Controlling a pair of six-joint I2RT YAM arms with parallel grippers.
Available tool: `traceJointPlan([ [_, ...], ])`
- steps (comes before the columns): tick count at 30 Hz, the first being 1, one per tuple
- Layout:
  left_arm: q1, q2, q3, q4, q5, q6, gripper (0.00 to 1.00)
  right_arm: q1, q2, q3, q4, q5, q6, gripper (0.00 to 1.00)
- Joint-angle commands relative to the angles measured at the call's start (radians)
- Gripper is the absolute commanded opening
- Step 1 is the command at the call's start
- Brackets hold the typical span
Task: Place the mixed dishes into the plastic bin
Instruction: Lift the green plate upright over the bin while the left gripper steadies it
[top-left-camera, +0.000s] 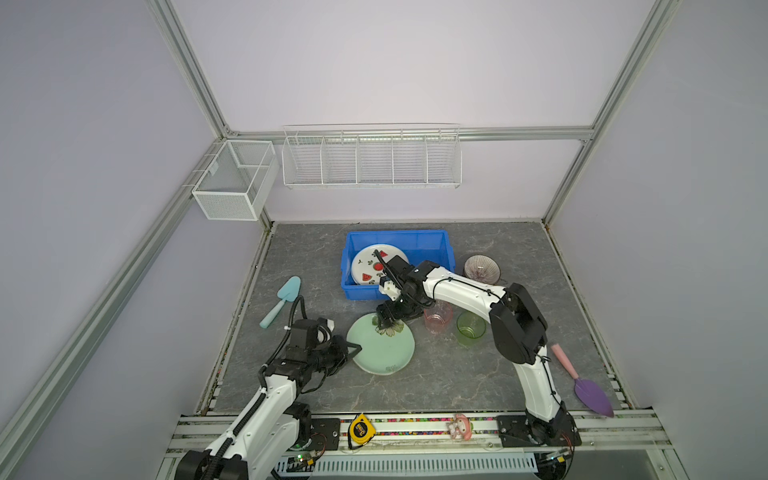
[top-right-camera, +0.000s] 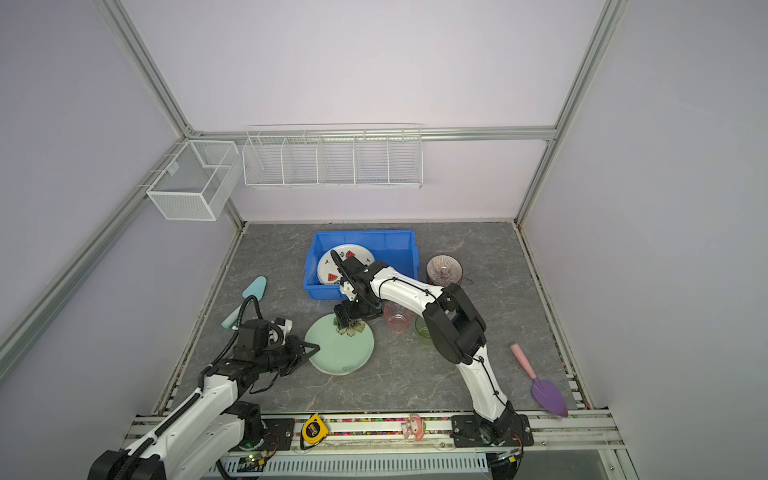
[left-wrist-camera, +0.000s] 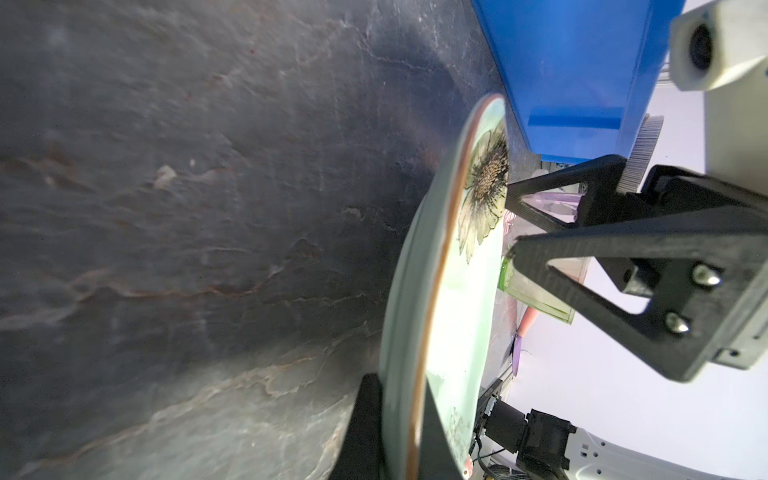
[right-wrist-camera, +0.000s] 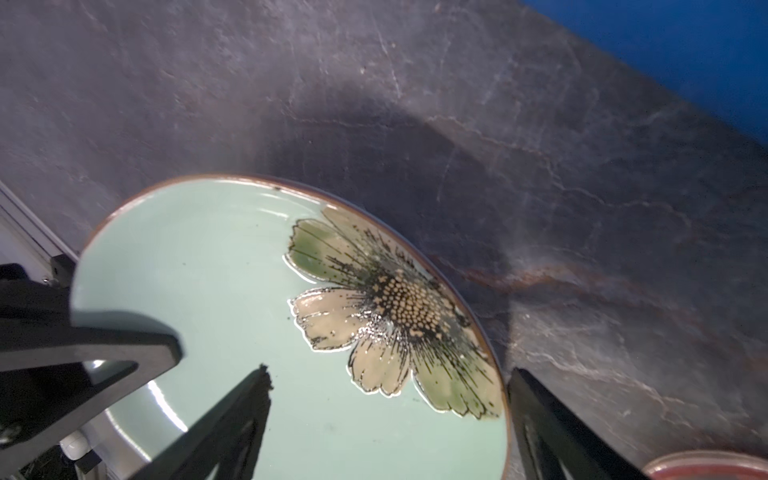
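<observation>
A pale green plate with a flower print is seen on the grey table, near the blue plastic bin and at the bin's 6 o'clock. The left gripper is clamped shut on the plate's rim at 9 o'clock. The right gripper is held open astride the rim at 12 o'clock, with one finger over the flower and one outside. A sound lift probably needs the right fingers closed first, the plate kept level, and the bin's near wall cleared.
</observation>
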Motion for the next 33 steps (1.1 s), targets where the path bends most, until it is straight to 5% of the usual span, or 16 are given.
traceJointPlan([
  [1,0.002,-0.021,0.055,0.066,0.055,0.006,0.0,-0.031,-0.1,0.043,-0.016,-0.046,-0.009,0.91],
  [10,0.032,0.021,0.203,0.06,0.207,0.117,0.0,-0.157,-0.239,0.07,-0.051,-0.224,-0.007,0.93],
  [21,0.032,0.131,0.386,0.217,0.285,0.115,0.0,-0.314,-0.381,-0.021,-0.062,-0.429,-0.005,0.92],
  [33,0.032,0.333,0.498,0.395,0.327,0.072,0.0,-0.392,-0.479,-0.226,0.096,-0.544,0.055,0.73],
])
